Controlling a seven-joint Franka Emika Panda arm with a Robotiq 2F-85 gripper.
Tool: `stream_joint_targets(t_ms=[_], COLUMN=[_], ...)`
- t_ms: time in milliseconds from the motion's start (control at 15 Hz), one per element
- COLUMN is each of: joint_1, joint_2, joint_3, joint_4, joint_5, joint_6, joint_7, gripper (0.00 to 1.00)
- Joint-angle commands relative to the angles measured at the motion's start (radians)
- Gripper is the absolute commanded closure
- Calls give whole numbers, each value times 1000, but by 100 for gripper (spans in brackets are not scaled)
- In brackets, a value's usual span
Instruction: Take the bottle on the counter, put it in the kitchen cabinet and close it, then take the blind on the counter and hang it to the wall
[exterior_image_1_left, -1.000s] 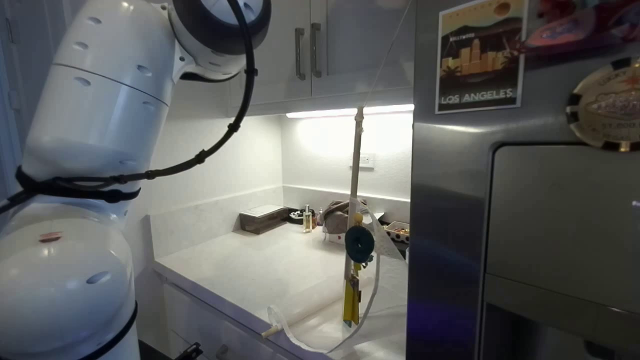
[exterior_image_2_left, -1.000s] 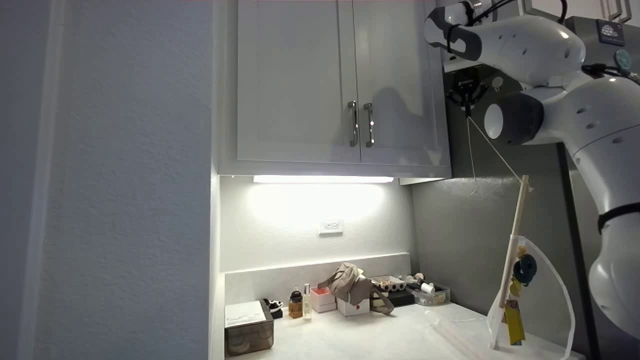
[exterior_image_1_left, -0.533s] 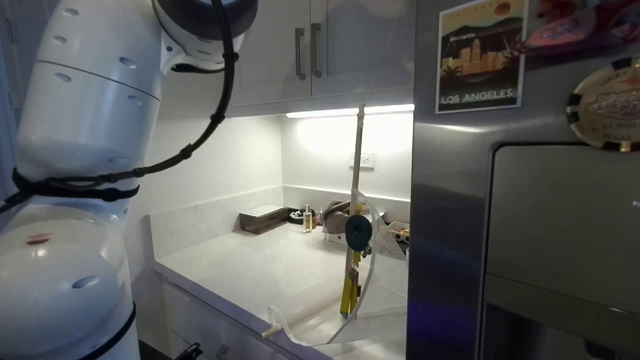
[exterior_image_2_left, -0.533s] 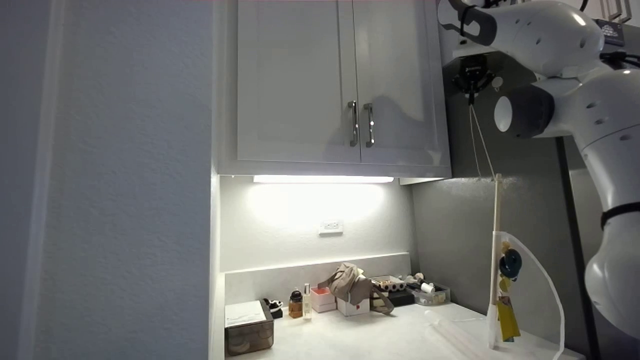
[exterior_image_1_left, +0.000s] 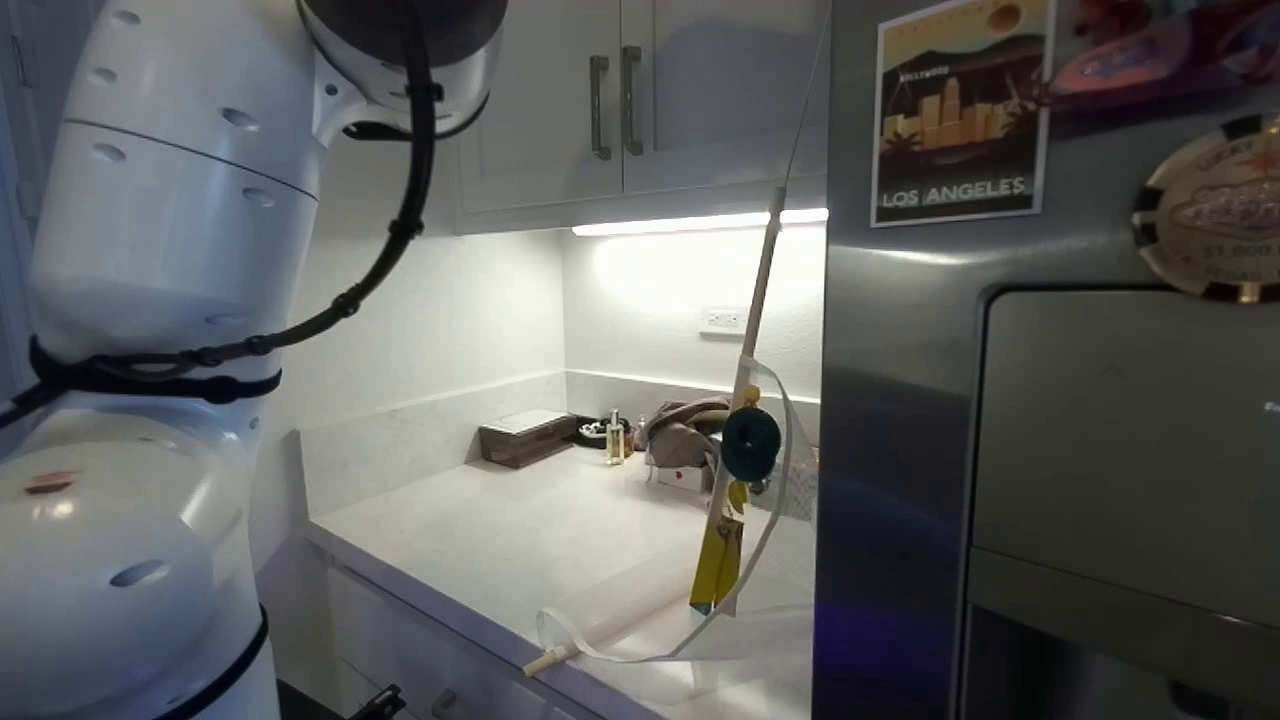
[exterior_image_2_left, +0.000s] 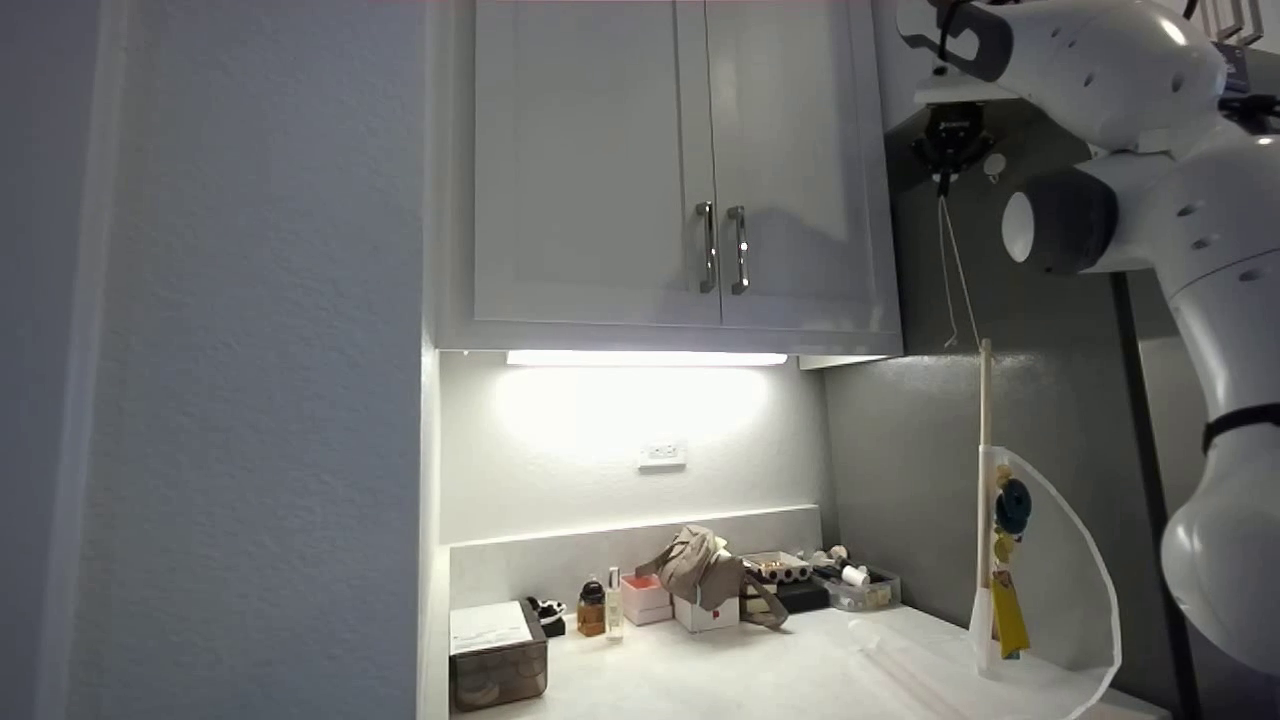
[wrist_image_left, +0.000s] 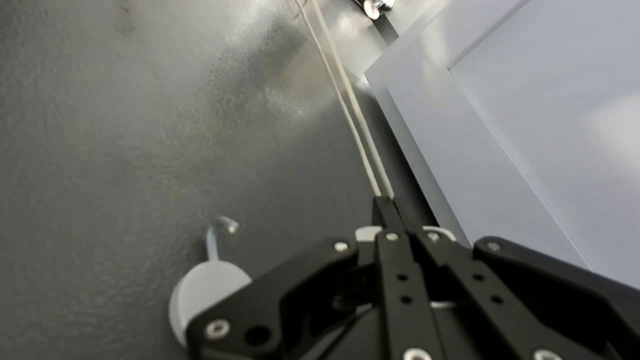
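White and glossy, the counter (exterior_image_1_left: 470, 545) runs beneath the closed cabinet (exterior_image_2_left: 590, 170), a strip light (exterior_image_2_left: 647, 358) glaring on the far wall (exterior_image_2_left: 560, 475); a steel refrigerator (exterior_image_1_left: 900, 420) stands at right. Near it the blind (exterior_image_2_left: 984, 530) hangs, pale and sheer, cords (wrist_image_left: 353, 97) pinched by the clenched gripper (wrist_image_left: 386, 202), its lower end at the counter's near edge. Its rod (exterior_image_1_left: 760, 290) leans right in an exterior view, a blue ring (exterior_image_1_left: 743, 442) and yellow strips (exterior_image_1_left: 713, 562) alongside.

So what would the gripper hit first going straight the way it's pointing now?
Past the cord it's gripping, the gripper likely meets the refrigerator's grey side panel; depth is unclear.
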Motion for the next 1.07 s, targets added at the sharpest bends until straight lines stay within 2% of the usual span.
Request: stream_joint_targets(t_ms=[0, 333, 733, 1000], joint_1=[-42, -41, -33, -91], joint_2=[-29, -43, -68, -90], joint_3=[24, 33, 29, 16], joint_4=[-31, -25, -27, -45], joint_5=[52, 59, 34, 49], joint_6=[60, 93, 56, 33], joint_7=[4, -3, -64, -128], gripper=[100, 100, 100, 100])
